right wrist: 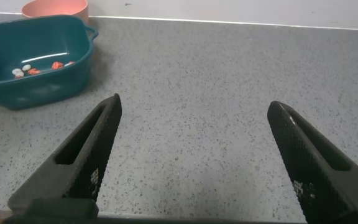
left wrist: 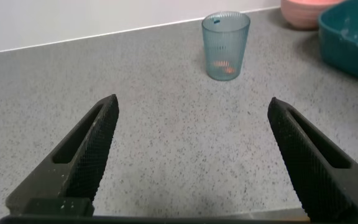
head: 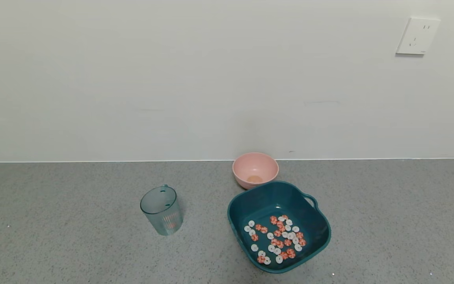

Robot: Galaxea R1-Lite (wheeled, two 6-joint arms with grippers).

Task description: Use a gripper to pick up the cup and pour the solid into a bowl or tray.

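Note:
The blue-grey ribbed cup (head: 161,215) stands upright on the grey counter, left of the teal tub (head: 318,232). It also shows in the left wrist view (left wrist: 225,45), with one or two orange-red discs at its bottom. Many white and orange-red discs (head: 277,238) lie in the tub; a few show in the right wrist view (right wrist: 37,69). My left gripper (left wrist: 192,106) is open and empty, well short of the cup. My right gripper (right wrist: 194,106) is open and empty, off to the side of the tub (right wrist: 17,90). Neither gripper shows in the head view.
A smaller round pink bowl (head: 255,169) stands just behind the tub, near the wall; it also shows in the left wrist view (left wrist: 303,11) and the right wrist view (right wrist: 55,8). A wall socket (head: 417,36) is at the upper right.

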